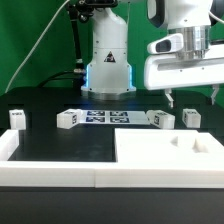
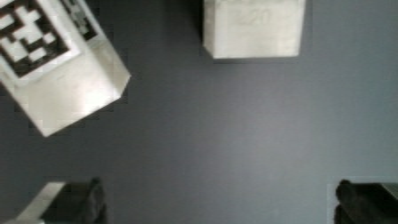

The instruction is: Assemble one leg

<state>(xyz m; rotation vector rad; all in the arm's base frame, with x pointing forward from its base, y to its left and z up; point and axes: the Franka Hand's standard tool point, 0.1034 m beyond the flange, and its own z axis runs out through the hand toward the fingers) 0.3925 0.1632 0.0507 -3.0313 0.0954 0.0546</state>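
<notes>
Gripper (image 1: 195, 95) hangs in the air over the table (image 1: 60, 140), toward the exterior view's right edge. Its jaws stand wide apart with nothing between them. In the wrist view the gripper (image 2: 214, 205) shows two dark fingertips (image 2: 63, 200) far apart, only bare dark table between them.

Four small white legs lie in a rough row across the middle of the table, parallel to the front edge:
- first leg (image 1: 17, 119) is near the edge on the exterior view's left
- second leg (image 1: 68, 119) is just beside the marker board (image 1: 105, 117)
- third leg (image 1: 160, 119) is past the board's other end, turned at an angle, tags showing
- fourth leg (image 1: 192, 117) is just beside the third, not touching it, roughly below the gripper

None is touched by the gripper.

Wrist view: a tagged leg (image 2: 63, 60) lies skewed, and a plain white block end (image 2: 254, 28) lies apart from it. Cannot tell for sure which of the row these are.

Wide white slab (image 1: 150, 158) with sockets sits at the front corner on the exterior view's right. Robot base (image 1: 108, 65) stands at the back edge.
</notes>
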